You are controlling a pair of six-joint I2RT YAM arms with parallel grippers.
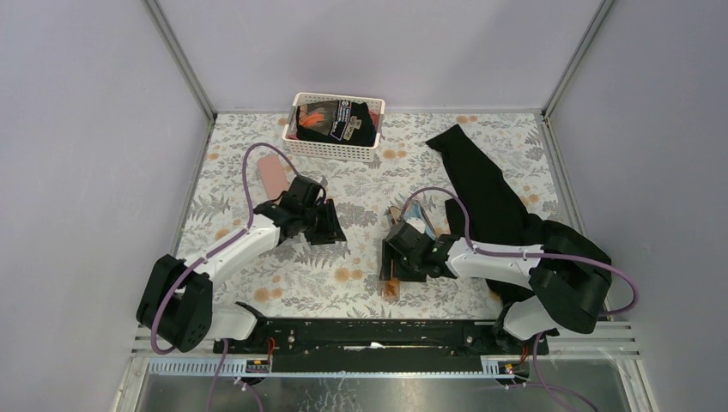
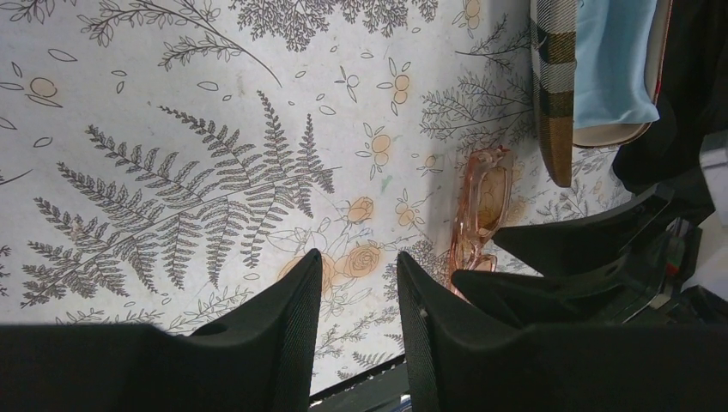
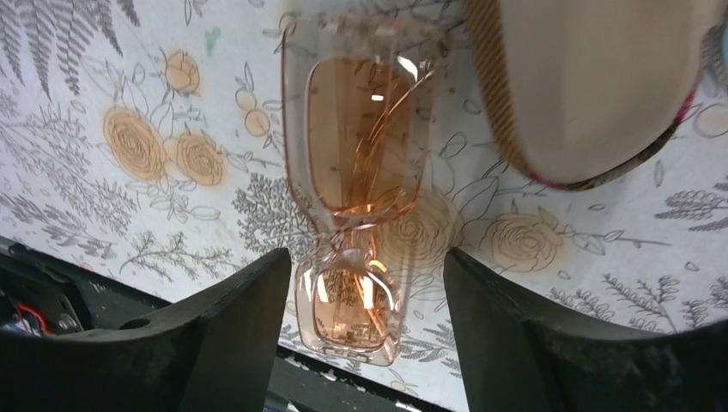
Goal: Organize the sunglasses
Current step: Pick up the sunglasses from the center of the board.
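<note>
A pair of sunglasses with a thin clear-pink frame and orange-tinted lenses lies folded on the floral tabletop, also seen as the sunglasses near the front edge. My right gripper is open, its fingers standing either side of the near lens without touching it. My left gripper hovers to the left over bare cloth; in its own view the left gripper is open with nothing between the fingers. The sunglasses show to its right.
A plaid case holding a light-blue cloth lies just beyond the sunglasses. A pink case lies at the left, a white basket with dark items at the back, and a black garment at the right.
</note>
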